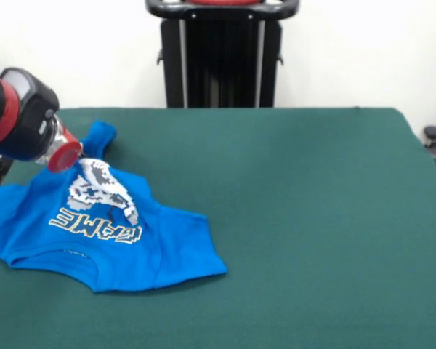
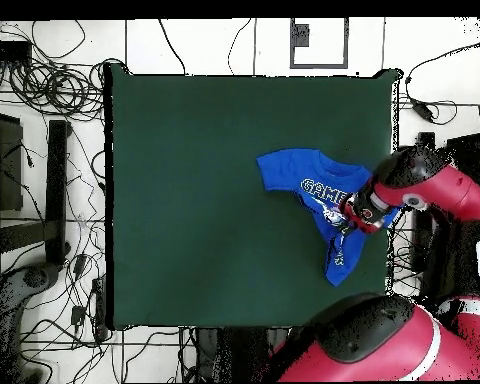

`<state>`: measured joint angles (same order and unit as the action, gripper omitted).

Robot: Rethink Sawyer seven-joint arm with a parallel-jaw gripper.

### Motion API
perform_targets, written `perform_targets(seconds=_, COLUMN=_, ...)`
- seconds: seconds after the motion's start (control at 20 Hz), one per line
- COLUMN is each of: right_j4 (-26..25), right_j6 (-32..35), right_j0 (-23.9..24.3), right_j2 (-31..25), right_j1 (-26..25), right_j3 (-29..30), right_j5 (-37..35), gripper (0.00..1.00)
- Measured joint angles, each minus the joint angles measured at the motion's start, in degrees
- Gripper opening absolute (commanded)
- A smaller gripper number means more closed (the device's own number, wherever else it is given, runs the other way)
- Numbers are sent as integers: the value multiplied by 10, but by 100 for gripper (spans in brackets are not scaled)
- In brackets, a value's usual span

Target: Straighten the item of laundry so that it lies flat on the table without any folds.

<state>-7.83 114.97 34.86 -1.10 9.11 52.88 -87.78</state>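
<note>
The blue T-shirt bears white lettering reading "GAME".

bright blue T-shirt with white-grey pixel print, dark green table, red-black arm

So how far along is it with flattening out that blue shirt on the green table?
Early on. Done: nothing much; the T-shirt lies bunched near one edge of the table, with folds through the print, the lettering showing and part of the lower hem sticking up. In hand: the gripper is down at the shirt by the print; its grasp can't be made out. Left: spreading it flat.
</note>
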Motion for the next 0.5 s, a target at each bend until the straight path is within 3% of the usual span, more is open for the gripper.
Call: perform_targets(seconds=0.5, right_j4=-27, right_j6=0, right_j0=9, right_j2=0, right_j1=66, right_j3=-2, right_j5=1, gripper=0)
